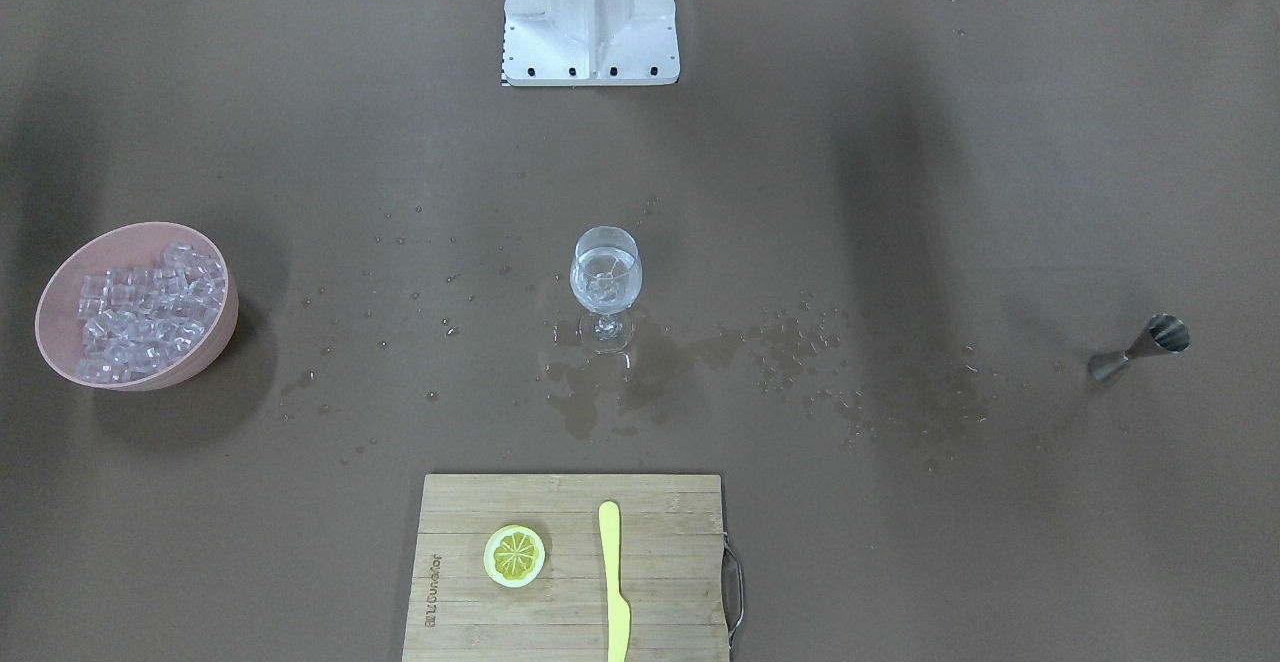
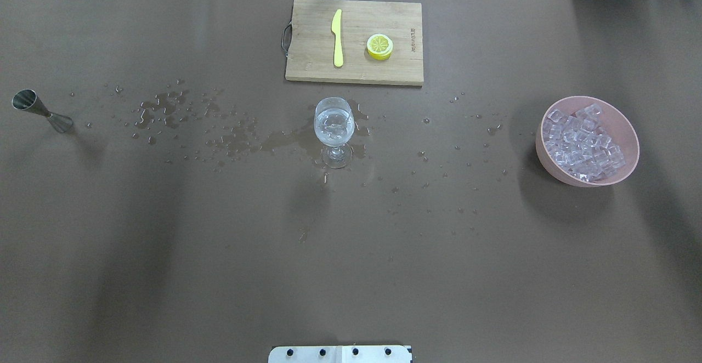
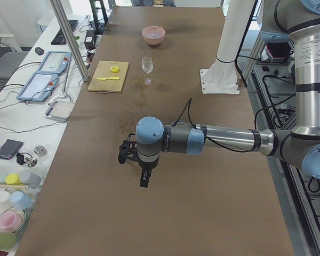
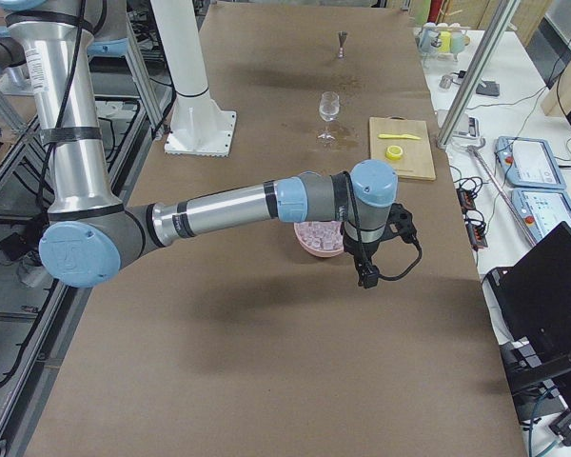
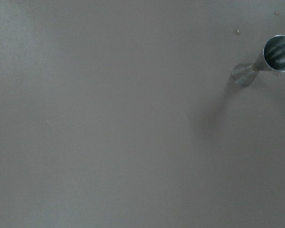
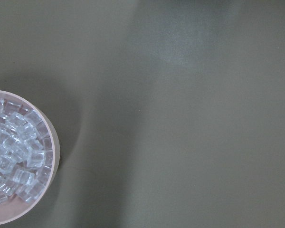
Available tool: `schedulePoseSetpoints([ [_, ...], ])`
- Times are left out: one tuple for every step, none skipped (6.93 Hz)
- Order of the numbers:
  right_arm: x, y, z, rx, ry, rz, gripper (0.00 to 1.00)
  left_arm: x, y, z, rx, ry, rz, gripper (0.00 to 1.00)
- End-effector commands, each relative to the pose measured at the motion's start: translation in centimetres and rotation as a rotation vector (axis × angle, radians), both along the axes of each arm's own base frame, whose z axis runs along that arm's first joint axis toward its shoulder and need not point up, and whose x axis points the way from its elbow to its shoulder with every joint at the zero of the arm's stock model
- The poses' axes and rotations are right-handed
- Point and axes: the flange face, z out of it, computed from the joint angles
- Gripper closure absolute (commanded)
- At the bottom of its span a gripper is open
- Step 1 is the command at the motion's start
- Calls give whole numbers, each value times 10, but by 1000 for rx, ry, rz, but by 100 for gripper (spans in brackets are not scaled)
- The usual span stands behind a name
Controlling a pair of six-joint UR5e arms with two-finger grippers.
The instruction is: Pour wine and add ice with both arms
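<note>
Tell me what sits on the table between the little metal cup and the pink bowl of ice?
In the overhead view, a wine glass stands roughly midway between the metal cup and the pink bowl, amid spilled puddles and droplets.

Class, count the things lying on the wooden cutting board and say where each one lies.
2. The yellow knife lies near the middle of the cutting board. The lemon slice sits beside it, toward the pink bowl. Nothing appears hidden.
</note>
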Motion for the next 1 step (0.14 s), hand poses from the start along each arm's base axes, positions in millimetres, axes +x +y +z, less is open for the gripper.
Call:
schedulePoseSetpoints([
  [-1,0,0,0,4,-2,0,2,1,-9,17,31,1,2],
])
